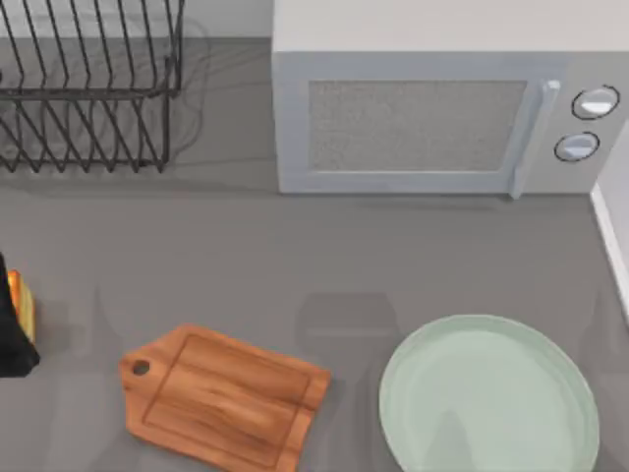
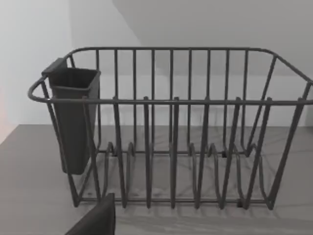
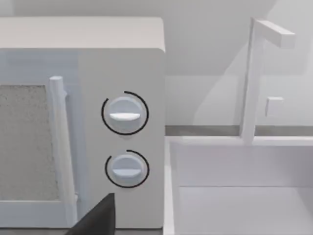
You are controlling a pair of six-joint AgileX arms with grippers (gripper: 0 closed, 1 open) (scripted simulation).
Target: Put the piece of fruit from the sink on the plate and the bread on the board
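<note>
Top view: the bread (image 1: pixel 20 305) sits at the table's far left edge against the left gripper (image 1: pixel 14 329), finger state impossible to tell; board (image 1: pixel 221 395) and plate (image 1: pixel 488 398) lie bare.

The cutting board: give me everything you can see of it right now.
The board is a brown wooden rectangle with visible grain, an inset groove running just inside its edges, and a short handle with a round hole at its left end. It lies flat on the grey table, turned at a slant, in the front left part, left of the pale green plate and apart from it. Nothing rests on it and nothing touches it but the table.
</note>
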